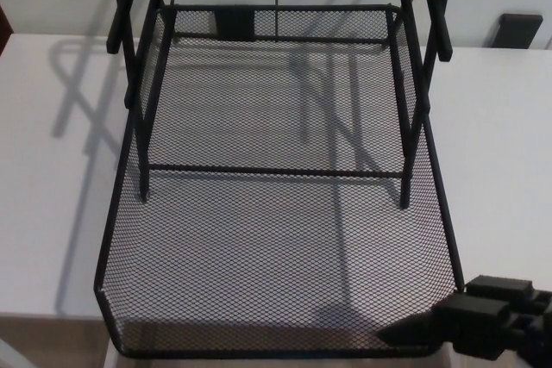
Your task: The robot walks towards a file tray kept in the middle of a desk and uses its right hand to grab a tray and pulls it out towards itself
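A black wire-mesh file tray (276,239) lies drawn out toward me on the white desk (52,170). Its front rim (259,352) reaches past the desk's near edge. My right hand (483,325) is at the bottom right, at the tray's front right corner. One finger (405,331) reaches over the rim into the tray, so the hand is closed on that corner. The rest of the hand is cut off by the picture edge. My left hand does not show.
The rack's black frame stands over the tray, with slanted uprights at the left (129,6) and right (423,15) and a cross bar (276,170) above the mesh floor. A small black object (520,30) sits at the desk's far right.
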